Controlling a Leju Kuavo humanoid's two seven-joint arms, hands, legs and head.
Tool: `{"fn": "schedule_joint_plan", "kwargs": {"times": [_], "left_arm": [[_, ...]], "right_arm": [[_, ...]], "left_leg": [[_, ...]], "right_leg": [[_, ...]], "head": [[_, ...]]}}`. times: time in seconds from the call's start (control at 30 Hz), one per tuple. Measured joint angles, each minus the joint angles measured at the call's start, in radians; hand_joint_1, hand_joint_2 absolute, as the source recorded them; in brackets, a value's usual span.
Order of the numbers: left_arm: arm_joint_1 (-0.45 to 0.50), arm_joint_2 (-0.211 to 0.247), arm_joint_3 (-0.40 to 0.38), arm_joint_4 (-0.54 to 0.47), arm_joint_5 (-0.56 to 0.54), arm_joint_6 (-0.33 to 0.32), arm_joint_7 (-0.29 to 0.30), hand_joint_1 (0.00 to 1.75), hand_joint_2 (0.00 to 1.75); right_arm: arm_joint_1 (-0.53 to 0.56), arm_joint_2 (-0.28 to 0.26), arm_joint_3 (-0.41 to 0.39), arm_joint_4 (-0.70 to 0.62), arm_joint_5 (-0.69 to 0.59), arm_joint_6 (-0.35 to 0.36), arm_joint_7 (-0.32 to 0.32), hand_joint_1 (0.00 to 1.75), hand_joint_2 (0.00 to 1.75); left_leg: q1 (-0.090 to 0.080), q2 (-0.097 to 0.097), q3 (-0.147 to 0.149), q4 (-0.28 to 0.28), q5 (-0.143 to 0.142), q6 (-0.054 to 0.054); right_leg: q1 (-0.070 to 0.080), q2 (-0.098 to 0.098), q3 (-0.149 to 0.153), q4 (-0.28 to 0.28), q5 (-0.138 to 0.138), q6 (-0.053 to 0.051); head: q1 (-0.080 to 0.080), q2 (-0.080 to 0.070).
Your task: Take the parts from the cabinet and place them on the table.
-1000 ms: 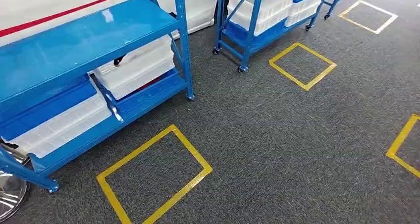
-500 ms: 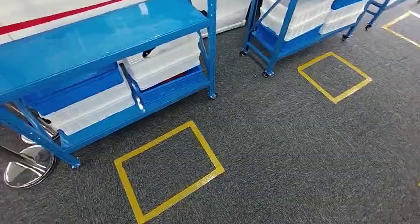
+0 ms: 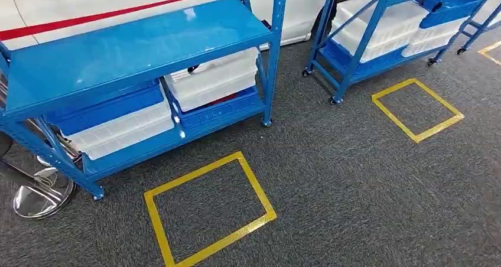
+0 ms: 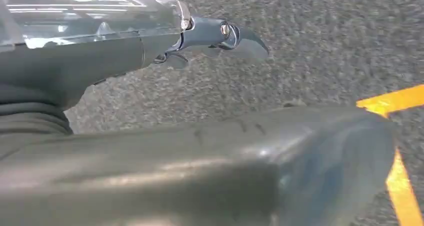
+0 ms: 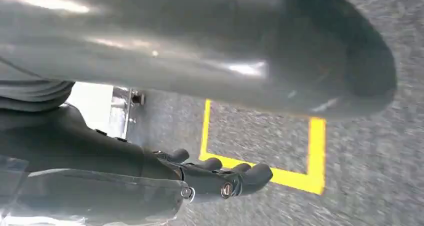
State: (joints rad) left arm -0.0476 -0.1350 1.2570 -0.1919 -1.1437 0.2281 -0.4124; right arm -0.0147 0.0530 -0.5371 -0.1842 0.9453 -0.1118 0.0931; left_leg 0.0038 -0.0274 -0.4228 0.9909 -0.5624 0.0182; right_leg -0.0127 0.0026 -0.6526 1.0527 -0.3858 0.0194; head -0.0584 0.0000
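Note:
A blue metal rack [image 3: 136, 48], the cabinet, stands at the left of the head view. On its bottom shelf lie a white bin [image 3: 215, 78] with a small dark item at its rim, and a second white bin [image 3: 118, 131] under a blue tray [image 3: 106, 107]. The bins' contents are hidden. My left hand [image 4: 175, 166] hangs over the grey carpet, fingers straight and apart from the thumb, holding nothing. My right hand [image 5: 90, 151] hangs the same way above a yellow tape corner, also holding nothing.
A second blue wheeled rack [image 3: 384, 25] with white bins stands at the back right. Two yellow tape squares [image 3: 207, 214] [image 3: 416, 110] mark the carpet. A chrome stool base [image 3: 41, 196] sits by the near rack's left leg. A white panel with a red stripe [image 3: 118, 13] runs behind.
The whole picture has shifted right and down: the camera has turned left, bringing more of the near rack and the stool base into view. Nothing in the scene moved.

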Motion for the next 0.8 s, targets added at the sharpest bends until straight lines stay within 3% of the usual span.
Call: {"fn": "schedule_joint_plan", "kwargs": {"times": [0.03, 0.13, 0.17, 0.2, 0.23, 0.27, 0.3, 0.33, 0.37, 0.4, 0.43, 0.47, 0.5, 0.53, 0.63, 0.7, 0.73, 0.8], "left_arm": [[-0.004, 0.0, 0.0, 0.0, 0.0, 0.0, 0.0, 0.0, 0.0], [-0.009, -0.001, 0.0, 0.0, -0.005, 0.0, 0.0, 0.0, 0.0], [-0.01, 0.0, 0.0, 0.0, -0.007, -0.002, 0.0, 0.0, 0.0], [-0.01, 0.0, 0.0, 0.0, -0.007, -0.003, 0.0, 0.0, 0.0], [-0.011, 0.0, 0.0, 0.0, -0.007, -0.005, 0.0, 0.0, 0.0], [-0.011, 0.0, -0.001, 0.0, -0.008, -0.007, 0.0, 0.0, 0.0], [-0.01, 0.0, -0.001, 0.0, -0.008, -0.008, 0.0, 0.0, 0.0], [-0.007, 0.0, -0.001, 0.0, -0.008, -0.008, 0.0, 0.0, 0.0], [-0.005, 0.0, 0.0, 0.0, -0.008, -0.008, 0.0, 0.0, 0.0], [-0.004, 0.0, 0.0, 0.0, -0.008, -0.008, 0.0, 0.0, 0.0], [-0.004, 0.0, 0.0, 0.0, -0.008, -0.008, 0.0, 0.0, 0.0], [-0.004, 0.0, 0.0, 0.0, -0.008, -0.008, 0.0, 0.0, 0.0], [0.0, 0.0, 0.0, 0.0, -0.008, -0.008, 0.0, 0.0, 0.0], [0.002, 0.0, 0.0, 0.0, -0.009, -0.008, 0.001, 0.0, 0.0], [0.0, 0.001, 0.0, 0.0, -0.009, -0.008, 0.003, 0.0, 0.0], [-0.007, -0.001, 0.0, 0.0, -0.01, -0.008, 0.002, 0.0, 0.0], [-0.009, -0.001, 0.0, 0.0, -0.01, -0.008, 0.002, 0.0, 0.0], [-0.013, 0.0, 0.0, 0.0, -0.011, -0.008, 0.002, 0.0, 0.0]], "right_arm": [[-0.003, 0.0, 0.0, 0.001, -0.002, 0.003, 0.001, 0.0, 0.0], [-0.008, 0.0, -0.001, 0.0, -0.01, 0.006, 0.004, 0.0, 0.0], [-0.007, 0.0, -0.001, 0.0, -0.012, 0.006, 0.004, 0.0, 0.0], [-0.004, 0.0, -0.001, 0.0, -0.013, 0.006, 0.004, 0.0, 0.0], [-0.003, 0.0, -0.002, 0.0, -0.015, 0.006, 0.003, 0.0, 0.0], [-0.003, 0.0, -0.003, 0.0, -0.017, 0.006, 0.002, 0.0, 0.0], [-0.003, 0.0, -0.005, 0.0, -0.017, 0.006, 0.0, 0.0, 0.0], [-0.003, 0.0, -0.008, 0.0, -0.017, 0.006, -0.002, 0.0, 0.0], [-0.003, 0.0, -0.01, 0.0, -0.017, 0.005, -0.003, 0.0, 0.0], [-0.003, 0.0, -0.01, 0.0, -0.017, 0.005, -0.003, 0.0, 0.0], [-0.003, 0.0, -0.011, 0.0, -0.017, 0.005, -0.004, 0.0, 0.0], [-0.003, 0.0, -0.013, 0.0, -0.018, 0.006, -0.006, 0.0, 0.0], [0.001, 0.0, -0.016, 0.001, -0.017, 0.006, -0.006, 0.0, 0.0], [-0.003, 0.0, -0.017, 0.002, -0.01, 0.006, -0.006, 0.0, 0.0], [-0.007, 0.0, -0.016, 0.002, 0.009, 0.006, -0.005, 0.0, 0.0], [-0.013, -0.002, -0.016, 0.0, 0.016, 0.006, -0.004, 0.0, 0.0], [-0.013, -0.002, -0.015, 0.0, 0.02, 0.006, -0.004, 0.0, 0.0], [-0.015, -0.001, -0.014, 0.0, 0.025, 0.008, -0.002, 0.0, 0.0]], "left_leg": [[-0.001, -0.002, -0.001, -0.003, -0.005, -0.007], [-0.003, -0.001, 0.021, -0.01, 0.006, -0.025], [-0.002, 0.005, 0.012, 0.016, 0.008, -0.029], [-0.001, 0.012, -0.02, 0.087, 0.026, -0.032], [0.0, 0.015, -0.075, 0.172, 0.026, -0.034], [0.0, 0.017, -0.127, 0.243, -0.002, -0.038], [0.001, 0.018, -0.173, 0.294, -0.05, -0.043], [0.002, 0.019, -0.206, 0.317, -0.097, -0.045], [0.002, 0.019, -0.225, 0.308, -0.118, -0.044], [0.002, 0.02, -0.23, 0.269, -0.106, -0.044], [0.002, 0.02, -0.223, 0.211, -0.064, -0.041], [0.002, 0.022, -0.213, 0.141, 0.008, -0.035], [0.001, 0.029, -0.21, 0.074, 0.11, -0.026], [-0.007, 0.034, -0.217, 0.051, 0.141, -0.021], [-0.014, 0.026, -0.199, 0.057, 0.14, -0.005], [-0.004, 0.018, -0.18, 0.037, 0.14, 0.005], [-0.001, 0.016, -0.177, 0.034, 0.136, 0.011], [-0.001, 0.003, -0.173, 0.033, 0.128, 0.016]], "right_leg": [[0.009, 0.0, -0.003, -0.01, -0.029, -0.005], [0.009, -0.002, 0.015, -0.021, -0.04, -0.031], [0.004, -0.002, 0.036, -0.032, -0.04, -0.039], [0.004, -0.006, 0.055, -0.039, -0.047, -0.045], [0.004, -0.008, 0.067, -0.043, -0.056, -0.051], [0.005, -0.008, 0.077, -0.045, -0.065, -0.051], [0.006, -0.008, 0.091, -0.045, -0.077, -0.053], [0.006, -0.007, 0.106, -0.045, -0.089, -0.053], [0.006, -0.006, 0.123, -0.045, -0.101, -0.052], [0.007, -0.006, 0.142, -0.045, -0.114, -0.051], [0.007, -0.006, 0.16, -0.045, -0.126, -0.049], [0.007, -0.008, 0.177, -0.045, -0.139, -0.046], [0.007, -0.01, 0.183, -0.046, -0.151, -0.043], [0.011, -0.006, 0.194, -0.033, -0.164, -0.035], [0.009, -0.01, 0.214, -0.042, -0.189, -0.014], [0.004, -0.01, 0.221, -0.025, -0.208, -0.001], [0.006, -0.008, 0.187, 0.031, -0.236, 0.002], [-0.001, -0.007, 0.081, 0.201, -0.302, 0.011]], "head": [[-0.002, 0.0], [-0.001, 0.0], [-0.002, 0.0], [-0.001, 0.0], [-0.002, 0.0], [-0.002, 0.0], [-0.002, 0.0], [-0.002, 0.0], [-0.002, 0.0], [-0.002, 0.0], [-0.002, 0.0], [-0.002, 0.0], [-0.002, 0.0], [-0.002, 0.0], [-0.002, 0.0], [-0.002, 0.0], [-0.002, 0.0], [-0.002, 0.0]]}}
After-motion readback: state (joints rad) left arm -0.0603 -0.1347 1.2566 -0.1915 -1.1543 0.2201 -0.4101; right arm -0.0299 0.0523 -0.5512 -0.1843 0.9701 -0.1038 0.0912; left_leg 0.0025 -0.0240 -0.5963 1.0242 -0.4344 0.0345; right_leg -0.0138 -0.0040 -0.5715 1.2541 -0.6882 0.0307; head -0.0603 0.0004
